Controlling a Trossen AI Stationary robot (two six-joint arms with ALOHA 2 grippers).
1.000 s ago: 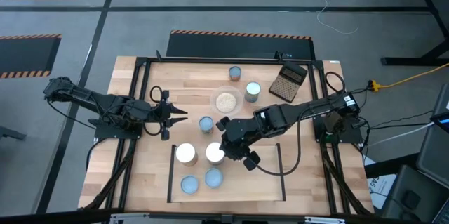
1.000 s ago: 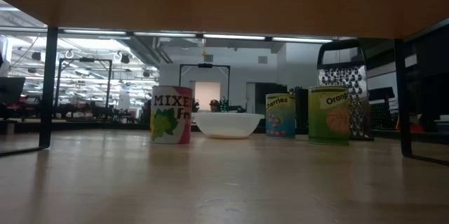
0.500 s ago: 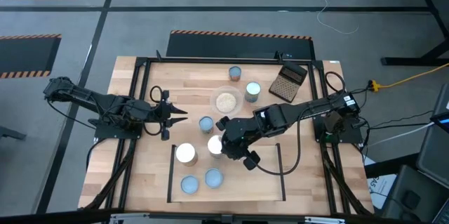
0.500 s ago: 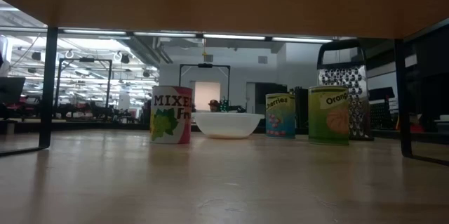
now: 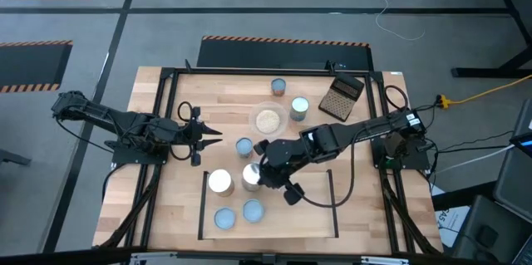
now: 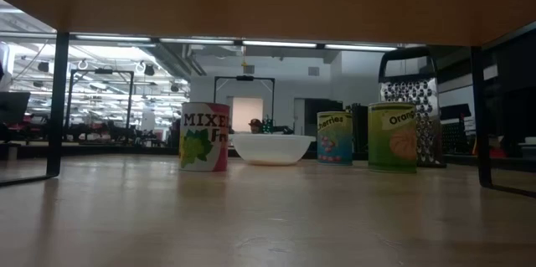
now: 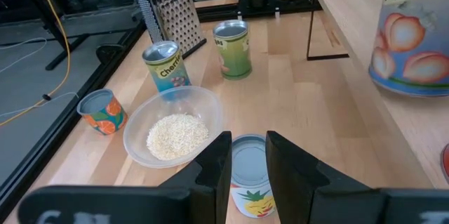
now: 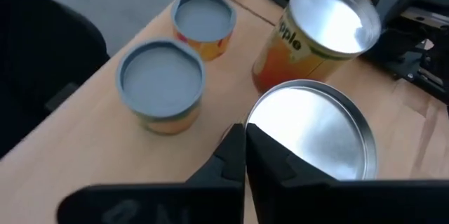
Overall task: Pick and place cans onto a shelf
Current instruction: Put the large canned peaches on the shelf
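Gleaming silver-topped can (image 8: 309, 133) (orange label) beside two pale-blue-lidded cans (image 8: 163, 83).

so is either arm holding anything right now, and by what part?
Nothing is held. The right gripper is shut with nothing between its fingers, just over the silver-topped can on the shelf. The left gripper waits empty beside the shelf.
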